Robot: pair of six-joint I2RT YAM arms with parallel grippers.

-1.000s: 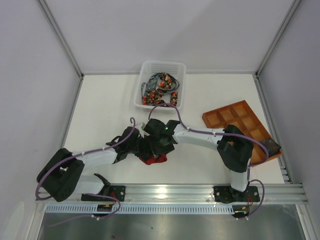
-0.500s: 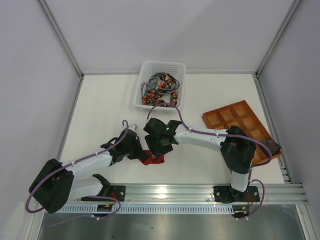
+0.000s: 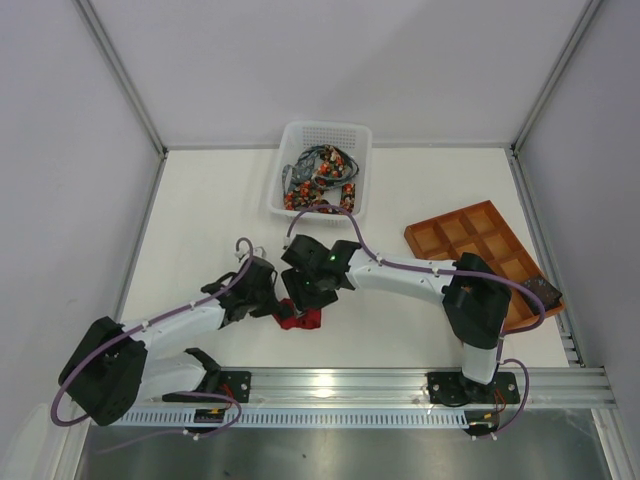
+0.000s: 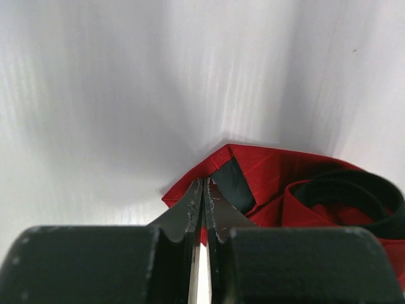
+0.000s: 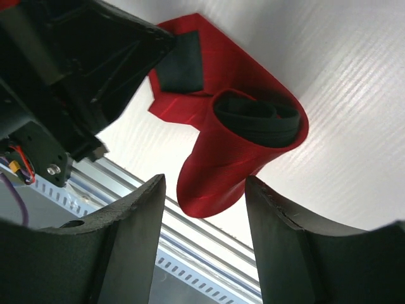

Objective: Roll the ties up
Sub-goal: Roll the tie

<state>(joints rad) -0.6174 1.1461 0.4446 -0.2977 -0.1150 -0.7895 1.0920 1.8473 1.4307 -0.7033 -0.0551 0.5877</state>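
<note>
White tabletop (image 3: 200, 220) fills the space between pale walls, with both arms reaching in to meet just left of its middle, close to the near edge. A red tie (image 3: 303, 318) lies there on the bare surface, partly rolled: in the right wrist view it forms a loose tube (image 5: 237, 152) with its dark lining showing inside the coil, and a flat folded end spreads out beside it toward the left arm. The left pincer (image 4: 204, 190) is clenched, its two tips pressed together right at the corner of that flat end; whether any cloth is caught between them I cannot tell. The right pincer (image 5: 205, 183) stands released, its fingers wide apart on either side of the roll, not gripping it. Farther back sits a white basket (image 3: 322, 135) holding a tangle of patterned ties (image 3: 320, 175), and to the right lies an orange-brown tray (image 3: 480, 240).
</note>
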